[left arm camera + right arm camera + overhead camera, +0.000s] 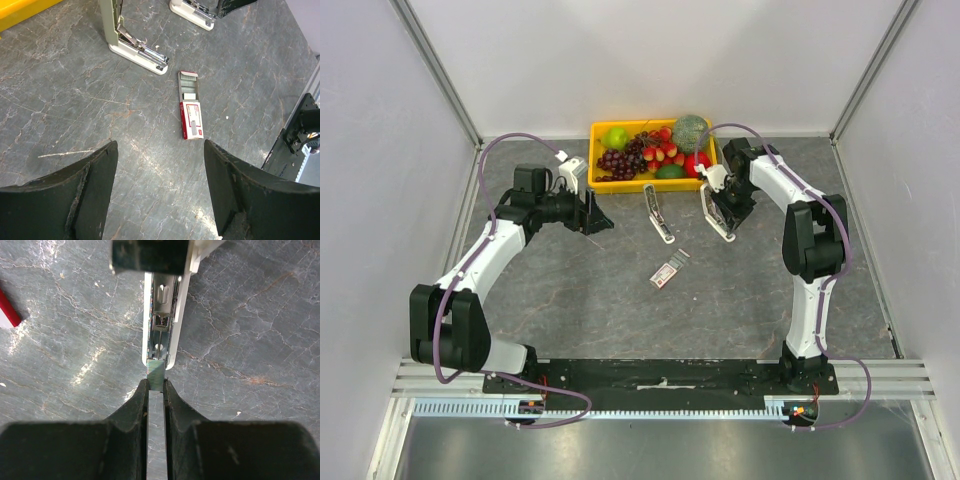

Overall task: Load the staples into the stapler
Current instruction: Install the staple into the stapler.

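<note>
The yellow tray [596, 150] at the far edge of the table holds dark grapes [617, 162], a green apple [616, 137], some strawberries [660, 150] and a round green thing [690, 130] I can't name for sure. The box of staples [669, 272] [190, 107] lies flat in the middle of the table, well apart from both my claws. Its red and white sleeve is slid partway off, and silvery strips show in the open end. My right claw [725, 215] [156, 390] is pinched nearly closed on one strip of staples [156, 435], which sticks out past the fingertips and meets the near end of the open channel in the stapler [724, 232] [161, 325]. My left claw [595, 215] [160, 150] is spread wide with nothing in it, held above bare table and facing the box. The other stapler [658, 212] [137, 47] sits hinged open just in front of the tray, between my two claws. From my right wrist the far end of the stapler is hidden behind a dark blurred block, and only a red corner of the box shows at the left edge. I can't tell whether the strip has entered the channel or only touches it. From my left wrist the stapler being loaded is cut off at the top edge. The table [570, 300] is dark grey stone-patterned with pale veins, closed in by plain white walls [650, 60] and metal corner posts.
</note>
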Controlling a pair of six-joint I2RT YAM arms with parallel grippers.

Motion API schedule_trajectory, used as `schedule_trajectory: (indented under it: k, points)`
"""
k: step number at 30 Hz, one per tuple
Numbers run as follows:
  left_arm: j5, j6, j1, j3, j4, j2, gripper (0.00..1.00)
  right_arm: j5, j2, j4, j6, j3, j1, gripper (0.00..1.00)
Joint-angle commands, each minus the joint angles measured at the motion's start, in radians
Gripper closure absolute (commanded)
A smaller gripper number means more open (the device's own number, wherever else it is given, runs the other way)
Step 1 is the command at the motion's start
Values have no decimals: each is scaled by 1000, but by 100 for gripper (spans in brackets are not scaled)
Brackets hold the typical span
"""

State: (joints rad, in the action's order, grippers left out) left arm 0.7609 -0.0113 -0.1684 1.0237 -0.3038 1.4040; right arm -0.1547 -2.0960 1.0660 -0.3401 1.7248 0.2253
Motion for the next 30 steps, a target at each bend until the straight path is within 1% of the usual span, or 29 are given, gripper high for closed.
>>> schedule_trajectory:
  k: [1,23,30]
  points:
    - [9,30,7,-2,38,-10,24,12,-12,-3,1,15,3,96]
    - [11,27,7,-2,38,-10,24,23,-18,-6,0,12,16,96]
    - [11,30,7,-4,38,-8,24,18,11,-8,3,33,16,96]
